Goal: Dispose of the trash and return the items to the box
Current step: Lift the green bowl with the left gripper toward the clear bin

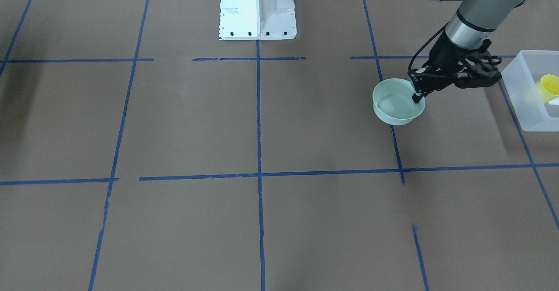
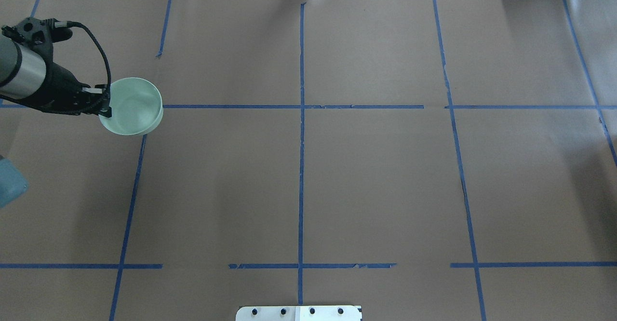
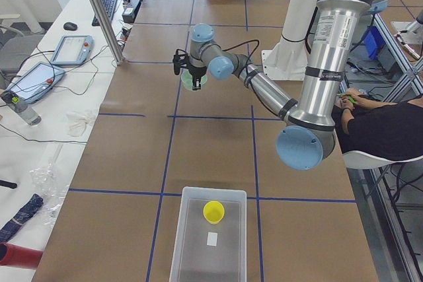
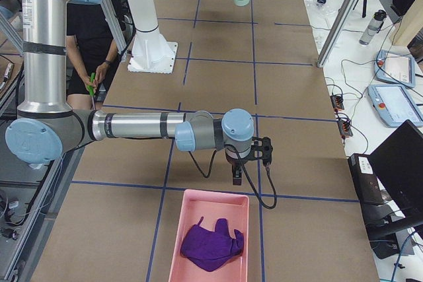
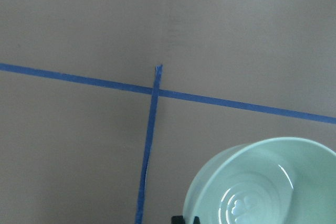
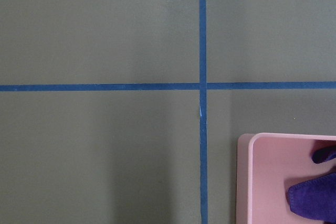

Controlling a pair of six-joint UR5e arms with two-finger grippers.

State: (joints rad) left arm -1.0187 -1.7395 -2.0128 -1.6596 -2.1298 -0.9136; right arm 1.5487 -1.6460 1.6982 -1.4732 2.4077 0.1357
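Observation:
The pale mint-green bowl (image 1: 395,103) hangs from my left gripper (image 1: 418,96), which is shut on its rim. The bowl seems well above the brown table, a short way from the box. It also shows in the overhead view (image 2: 135,106) with the left gripper (image 2: 105,113), and in the left wrist view (image 5: 262,187). The frosted white box (image 1: 524,94) holds the yellow cup (image 1: 549,86), also seen in the exterior left view (image 3: 213,212). My right gripper (image 4: 236,177) hovers just in front of a pink tray; I cannot tell whether it is open or shut.
A pink tray (image 4: 178,242) at the table's right end holds a purple cloth (image 4: 210,242); its corner shows in the right wrist view (image 6: 244,182). The white robot base (image 1: 257,11) stands at the table's back middle. Blue tape lines cross the brown table.

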